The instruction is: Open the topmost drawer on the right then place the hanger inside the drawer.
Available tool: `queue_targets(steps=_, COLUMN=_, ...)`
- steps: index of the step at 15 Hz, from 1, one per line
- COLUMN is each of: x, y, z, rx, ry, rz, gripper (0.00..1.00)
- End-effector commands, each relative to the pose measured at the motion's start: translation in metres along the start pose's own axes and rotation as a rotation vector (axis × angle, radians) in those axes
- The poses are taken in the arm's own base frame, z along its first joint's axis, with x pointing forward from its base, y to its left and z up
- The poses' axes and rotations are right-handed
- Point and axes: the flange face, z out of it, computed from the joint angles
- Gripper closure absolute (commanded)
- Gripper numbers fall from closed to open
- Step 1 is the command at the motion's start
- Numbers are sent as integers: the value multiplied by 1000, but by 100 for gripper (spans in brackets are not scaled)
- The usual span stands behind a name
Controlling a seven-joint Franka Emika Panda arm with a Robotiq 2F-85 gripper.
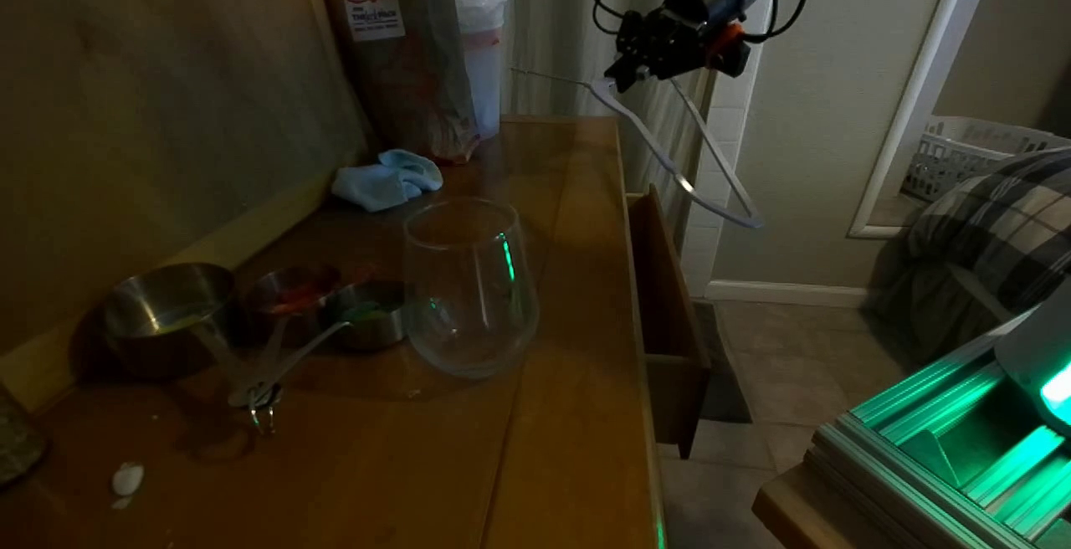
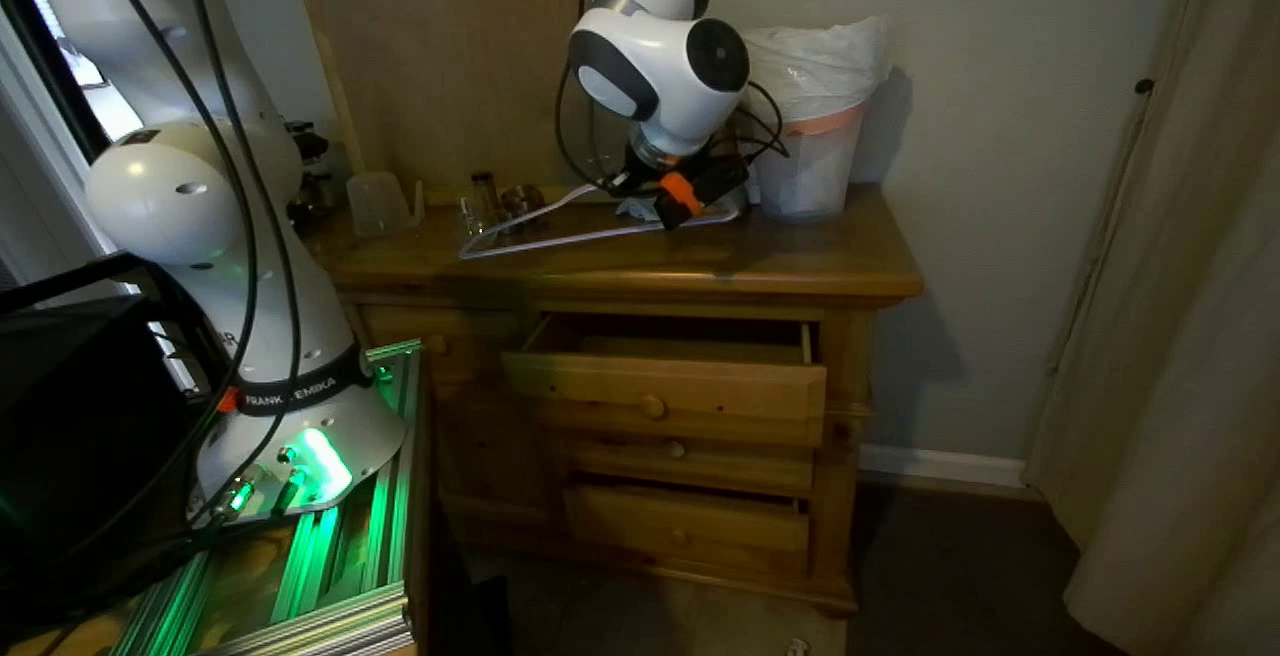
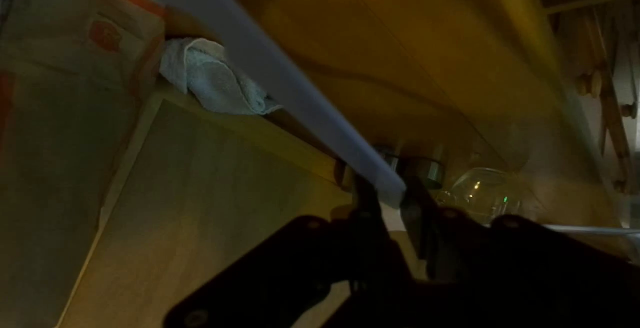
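Note:
The white hanger (image 1: 688, 187) is held in the air by my gripper (image 1: 626, 80). It shows in both exterior views (image 2: 560, 242), and its pale bar crosses the wrist view (image 3: 295, 83) to end between the fingertips. My gripper (image 3: 384, 193) is shut on this bar; the fingers are dark in the wrist view. The hanger is tilted, with its thin hook toward the paper bag side. The topmost right drawer (image 2: 600, 391) is pulled open, and its inside shows partly in an exterior view (image 1: 669, 281). The gripper and hanger are above the drawer's height.
The dresser top (image 1: 577, 348) bears a clear glass (image 1: 471, 289), metal measuring cups (image 1: 167, 315), a blue cloth (image 1: 389, 181), a paper bag (image 1: 402, 55) and a lined bin (image 2: 815, 136). The bottom drawer (image 2: 690, 526) stands slightly out. Cables hang around the wrist.

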Motion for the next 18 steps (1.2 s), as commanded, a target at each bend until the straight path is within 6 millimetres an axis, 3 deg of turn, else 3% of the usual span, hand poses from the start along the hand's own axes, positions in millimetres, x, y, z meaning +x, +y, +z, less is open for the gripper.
queue_targets(steps=1, x=-20, y=-4, z=-9, rx=-20, ry=-2, rz=14, gripper=95)
queue_targets(steps=5, x=-53, y=-16, z=-10, rx=-22, ry=-7, rz=86, gripper=95)
queue_targets(steps=18, x=-115, y=-7, z=2, rx=-18, ry=-51, rz=151, gripper=95)
